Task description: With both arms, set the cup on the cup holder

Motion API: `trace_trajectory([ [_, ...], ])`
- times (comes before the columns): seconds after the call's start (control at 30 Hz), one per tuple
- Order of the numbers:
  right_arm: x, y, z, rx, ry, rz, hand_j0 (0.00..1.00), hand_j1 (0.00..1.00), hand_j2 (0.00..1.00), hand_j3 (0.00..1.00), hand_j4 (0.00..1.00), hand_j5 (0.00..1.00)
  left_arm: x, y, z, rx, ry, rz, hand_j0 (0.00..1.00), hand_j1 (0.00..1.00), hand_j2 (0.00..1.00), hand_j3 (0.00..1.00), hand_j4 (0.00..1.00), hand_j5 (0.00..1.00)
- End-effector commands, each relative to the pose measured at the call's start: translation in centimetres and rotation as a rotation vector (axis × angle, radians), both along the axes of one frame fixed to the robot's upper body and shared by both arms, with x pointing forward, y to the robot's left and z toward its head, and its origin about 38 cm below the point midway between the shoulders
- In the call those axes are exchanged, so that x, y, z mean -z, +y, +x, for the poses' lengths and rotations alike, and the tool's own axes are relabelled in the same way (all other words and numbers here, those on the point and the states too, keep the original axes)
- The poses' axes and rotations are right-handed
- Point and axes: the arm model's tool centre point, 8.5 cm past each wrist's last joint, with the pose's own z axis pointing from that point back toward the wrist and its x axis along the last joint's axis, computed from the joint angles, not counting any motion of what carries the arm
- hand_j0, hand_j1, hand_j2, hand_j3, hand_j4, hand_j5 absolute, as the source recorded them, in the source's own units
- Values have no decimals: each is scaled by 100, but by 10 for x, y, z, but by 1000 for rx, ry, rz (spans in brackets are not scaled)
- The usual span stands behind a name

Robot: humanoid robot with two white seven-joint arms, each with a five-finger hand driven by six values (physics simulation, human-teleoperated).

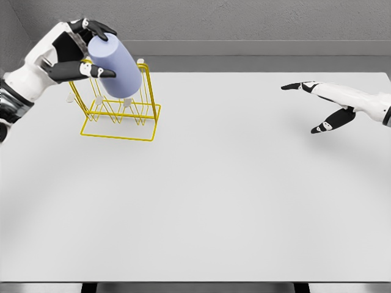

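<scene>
Head view
Counter (201,201): white, taking up most of the picture, grey wall behind its far edge.
Holder (119,107): yellow wire rack standing near the counter's far left corner, base frame flat on the surface, prongs rising from it.
Cup (115,66): pale lavender, tilted, held above the holder with its lower end down among the upper wires (whether it touches them I cannot tell).
Left robot hand (76,52): fingers closed round the cup's upper end, curled over the top, dark thumb against its side.
Right robot hand (321,104): by the counter's right edge, well apart from the holder, fingers spread wide and holding nothing.
</scene>
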Motion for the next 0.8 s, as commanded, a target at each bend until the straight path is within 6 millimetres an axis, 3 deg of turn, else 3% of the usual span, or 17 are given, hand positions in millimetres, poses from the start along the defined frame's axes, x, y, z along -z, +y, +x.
trace_trajectory([
  [0.0, 0, 1, 0, 2, 1, 9, 100, 100, 100, 100, 100, 100, 3, -2, 1, 3, 10, -3, 38, 38, 38, 38, 38, 38],
  [0.27, -1, 0, 0, 3, 0, 7, 100, 100, 100, 100, 100, 100, 15, 2, 1, -16, 33, 32, 39, 39, 39, 39, 39, 39],
  [0.3, -1, 0, 0, 3, 0, 7, 100, 100, 100, 100, 100, 100, 15, 0, 1, -10, 31, 30, 43, 43, 43, 43, 43, 43],
  [0.33, -1, 1, 1, 2, 0, 9, 100, 100, 100, 100, 100, 100, 15, -1, 1, -7, 27, 35, 63, 63, 63, 63, 63, 63],
  [0.37, -1, 1, 1, 2, 0, 9, 100, 100, 100, 100, 100, 100, 16, -1, 0, -6, 27, 40, 75, 75, 75, 75, 75, 75],
  [0.4, -1, 1, 1, 2, 0, 9, 100, 100, 100, 100, 100, 100, 16, -1, 0, -6, 27, 40, 80, 80, 80, 80, 80, 80],
  [0.5, -1, 0, 0, 3, 1, 7, 100, 100, 100, 100, 100, 100, 15, 0, 0, -9, 27, 43, 84, 84, 84, 84, 84, 84],
  [0.6, -1, 0, 0, 3, 1, 7, 100, 100, 100, 100, 100, 100, 18, 1, -1, -9, 31, 47, 100, 100, 100, 100, 100, 100],
  [0.77, -1, 0, 0, 3, 1, 7, 100, 100, 100, 100, 100, 100, 18, 2, -2, -9, 30, 49, 100, 100, 100, 100, 100, 100],
])
